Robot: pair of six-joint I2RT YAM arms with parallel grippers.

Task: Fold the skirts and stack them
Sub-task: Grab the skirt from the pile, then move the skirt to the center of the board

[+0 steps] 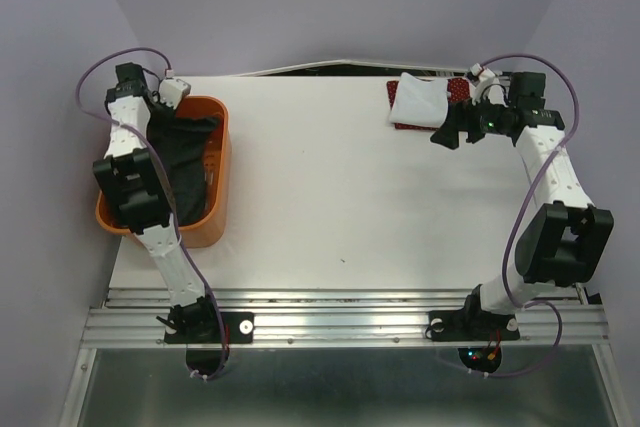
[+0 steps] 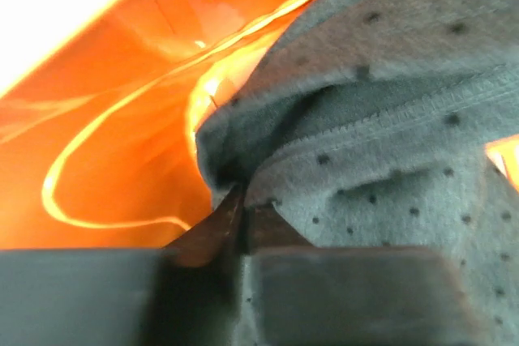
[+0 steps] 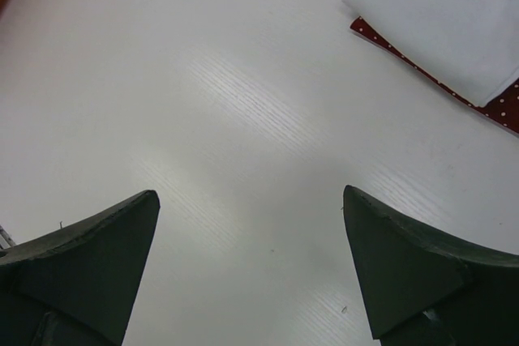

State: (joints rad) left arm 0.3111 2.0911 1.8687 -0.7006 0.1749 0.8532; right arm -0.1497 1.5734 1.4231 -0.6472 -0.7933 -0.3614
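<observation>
Our left jaws are pinched shut on a fold of the grey skirt [image 2: 389, 119], bunched in the basket [image 1: 222, 162] at the bench's [image 1: 330, 197] left edge, so that arm must lift it. Our right jaws gape empty near the white skirt [image 3: 454, 14], stacked on the red skirt [image 3: 503, 107].

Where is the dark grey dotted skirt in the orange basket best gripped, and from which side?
Pinch a raised fold by the stitched hem, from above: the dark grey skirt lies crumpled in the orange basket, whose walls block the sides. The left gripper pinches one.
</observation>
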